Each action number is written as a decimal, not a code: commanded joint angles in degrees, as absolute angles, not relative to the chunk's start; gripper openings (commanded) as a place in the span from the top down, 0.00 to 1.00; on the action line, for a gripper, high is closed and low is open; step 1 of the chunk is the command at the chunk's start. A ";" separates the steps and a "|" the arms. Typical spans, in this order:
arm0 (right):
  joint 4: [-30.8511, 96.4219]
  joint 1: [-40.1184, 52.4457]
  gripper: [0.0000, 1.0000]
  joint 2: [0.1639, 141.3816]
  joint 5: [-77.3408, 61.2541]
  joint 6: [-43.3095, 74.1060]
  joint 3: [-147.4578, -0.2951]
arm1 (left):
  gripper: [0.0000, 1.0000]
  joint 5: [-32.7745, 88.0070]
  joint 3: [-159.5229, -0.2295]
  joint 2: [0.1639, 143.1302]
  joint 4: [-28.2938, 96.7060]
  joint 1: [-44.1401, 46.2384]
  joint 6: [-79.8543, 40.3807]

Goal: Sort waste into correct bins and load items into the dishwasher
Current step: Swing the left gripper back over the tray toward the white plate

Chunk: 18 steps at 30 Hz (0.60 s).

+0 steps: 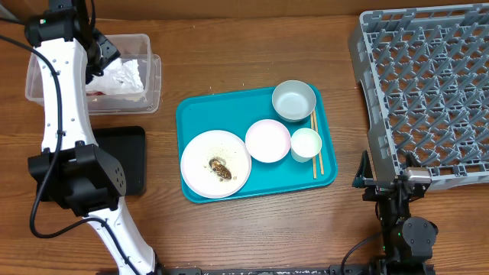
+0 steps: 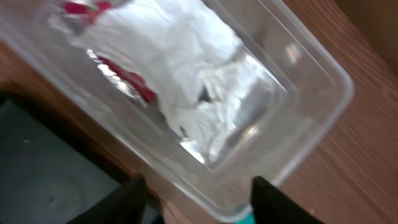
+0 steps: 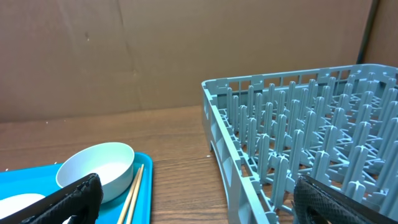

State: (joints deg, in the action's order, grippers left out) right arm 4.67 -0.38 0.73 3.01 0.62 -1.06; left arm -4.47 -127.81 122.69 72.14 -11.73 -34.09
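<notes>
My left gripper [image 2: 199, 205] hangs open over the clear tub [image 1: 153, 76], nothing between its fingers. In the tub lie a crumpled white napkin [image 2: 186, 68] and a red wrapper [image 2: 134, 84]. The black tray [image 1: 126, 156] sits just in front of the tub. On the teal tray [image 1: 191, 114] stand a white plate [image 1: 200, 156] with brown scraps [image 1: 221, 169], a pinkish bowl [image 1: 268, 140], a grey-green bowl [image 1: 294, 100], a white cup [image 1: 306, 143] and chopsticks [image 1: 315, 145]. The grey rack [image 1: 428, 84] fills the right side. My right gripper [image 3: 199, 199] is open beside its near corner.
The white left arm [image 1: 61, 114] reaches across the black tray's left side. A brown wall [image 3: 155, 50] rises behind the table. Bare wood [image 1: 344, 99] separates the teal tray from the rack.
</notes>
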 commanded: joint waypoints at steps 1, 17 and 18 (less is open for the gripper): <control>4.45 -0.49 0.00 0.16 3.36 0.45 -0.45 | 0.64 12.97 -128.14 119.61 72.23 -11.51 -29.28; 4.45 -0.49 0.00 0.16 3.36 0.45 -0.45 | 0.60 29.19 -128.14 110.59 86.78 0.40 -13.32; 4.45 -0.49 0.00 0.16 3.36 0.45 -0.45 | 0.60 26.26 -128.14 109.67 88.66 0.95 -13.34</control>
State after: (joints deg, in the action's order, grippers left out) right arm 4.71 -0.38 0.73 3.01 0.62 -1.06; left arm 32.82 -127.81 113.49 86.41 0.36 -15.99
